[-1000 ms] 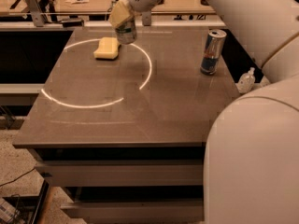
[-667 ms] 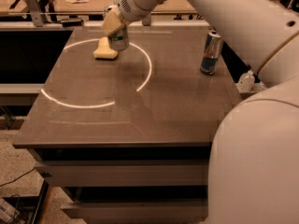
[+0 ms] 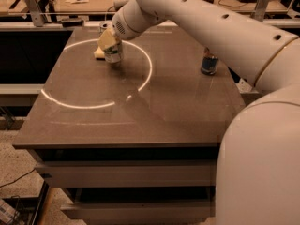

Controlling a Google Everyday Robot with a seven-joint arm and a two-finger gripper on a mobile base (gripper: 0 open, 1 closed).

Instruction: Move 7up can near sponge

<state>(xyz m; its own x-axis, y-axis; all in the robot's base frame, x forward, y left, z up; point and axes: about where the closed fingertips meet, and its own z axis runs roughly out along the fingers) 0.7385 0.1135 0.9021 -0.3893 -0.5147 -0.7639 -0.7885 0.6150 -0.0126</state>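
Note:
My gripper (image 3: 110, 42) is at the far left of the table, shut on the 7up can (image 3: 114, 56). The can is tall with a pale label and silver body; it hangs upright from the fingers, at or just above the tabletop. The pale yellow sponge (image 3: 98, 54) lies right behind and to the left of the can. Only its left end shows; the rest is hidden by the can and gripper. Can and sponge look to be touching or almost touching.
A tall slim blue-and-silver can (image 3: 209, 63) stands at the right side of the brown table (image 3: 140, 121). A bright ring of light lies on the tabletop. My arm crosses above the table's right half.
My gripper has moved left and down with the can, from above the sponge's right side to table height right beside it. The blue can has not moved.

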